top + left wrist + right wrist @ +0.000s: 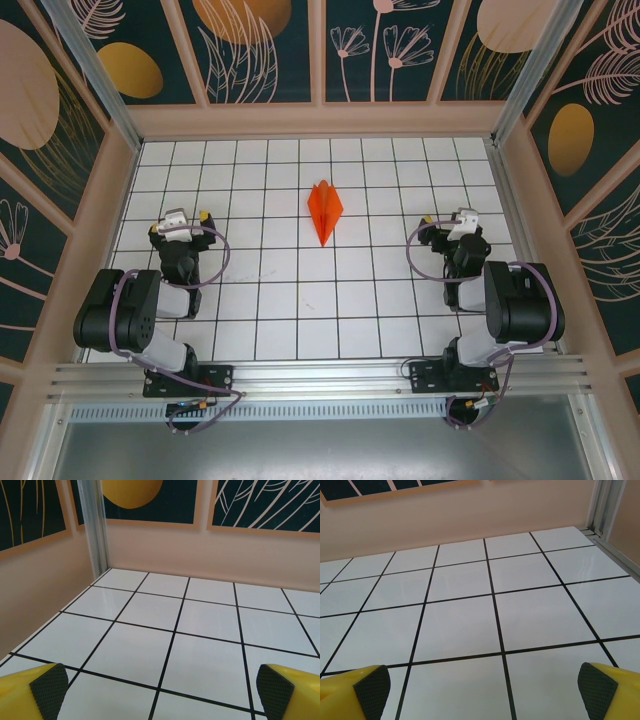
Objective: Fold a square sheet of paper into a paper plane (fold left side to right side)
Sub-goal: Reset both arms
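apparently finished: a folded orange paper plane lies on a white grid table, with both robot arms parked well apart from it.
the paper plane [325,210], a slim creased dart, sits toward twelve o'clock from the middle of the table [300,300], its long point toward six. the left gripper [185,216] at nine o'clock and the right gripper [447,217] at three o'clock stand with jaws spread wide, holding nothing. no fold looks left to make.

White black-gridded tabletop [270,300], peach walls [320,120] with dark leaf-patterned panels [400,50], perhaps metal corner posts [95,530].
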{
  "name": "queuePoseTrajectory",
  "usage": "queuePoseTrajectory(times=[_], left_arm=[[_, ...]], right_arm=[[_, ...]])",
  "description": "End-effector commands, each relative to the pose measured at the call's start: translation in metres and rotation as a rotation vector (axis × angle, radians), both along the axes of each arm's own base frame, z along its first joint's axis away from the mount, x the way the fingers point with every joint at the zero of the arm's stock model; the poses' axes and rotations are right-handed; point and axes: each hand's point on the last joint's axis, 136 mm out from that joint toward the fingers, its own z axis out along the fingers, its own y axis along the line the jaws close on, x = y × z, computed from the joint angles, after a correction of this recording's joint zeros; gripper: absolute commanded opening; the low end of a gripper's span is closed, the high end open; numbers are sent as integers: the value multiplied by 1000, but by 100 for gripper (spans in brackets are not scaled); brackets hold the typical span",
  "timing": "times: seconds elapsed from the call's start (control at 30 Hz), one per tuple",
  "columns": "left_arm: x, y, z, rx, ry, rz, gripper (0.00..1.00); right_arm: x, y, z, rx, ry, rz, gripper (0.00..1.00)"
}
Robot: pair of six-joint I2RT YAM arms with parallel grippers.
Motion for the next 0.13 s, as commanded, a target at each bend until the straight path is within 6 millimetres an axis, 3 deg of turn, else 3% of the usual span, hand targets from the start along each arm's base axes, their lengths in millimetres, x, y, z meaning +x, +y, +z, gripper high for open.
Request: queuePoseTrajectory(times=[0.0,0.1], left_arm=[[1,-1,6,-19,-23,-11,99],[1,-1,7,-19,-24,-10,99]], right_arm=[[5,0,15,1,-61,2,99],[5,0,16,2,-62,3,99]])
